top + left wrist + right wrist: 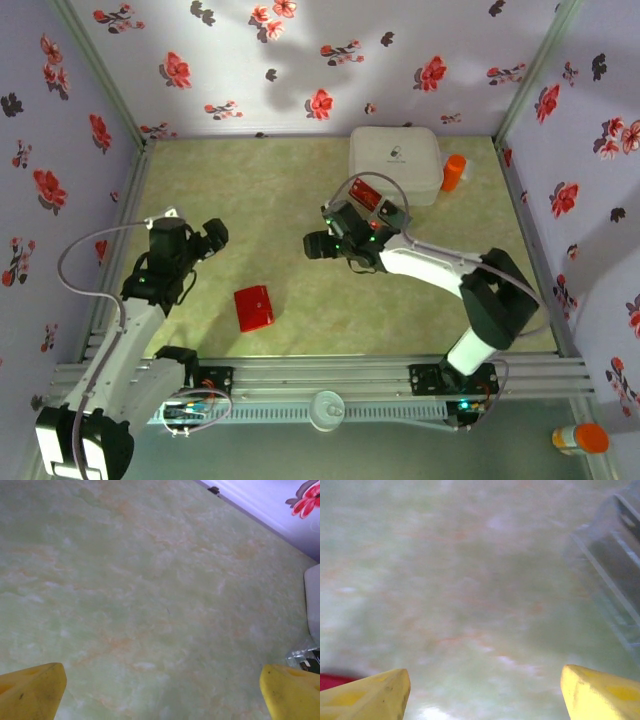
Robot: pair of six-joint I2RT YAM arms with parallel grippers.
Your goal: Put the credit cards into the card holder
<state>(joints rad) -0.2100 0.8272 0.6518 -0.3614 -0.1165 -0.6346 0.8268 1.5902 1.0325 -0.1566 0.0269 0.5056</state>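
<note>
Red card holder [253, 307] overhead, right wrist, perhaps clear tray [615, 565]

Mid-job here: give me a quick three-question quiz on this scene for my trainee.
1. Fill in: the jaws of the left gripper and the right gripper both stand ____, with nothing between them.
2. True or false: the wallet lies flat on the table, held by neither gripper.
3. In the top view, what stands just right of the white box?
A. orange container
B. wallet
C. left gripper

Key: 1 open; 2 true; 3 A.
</note>
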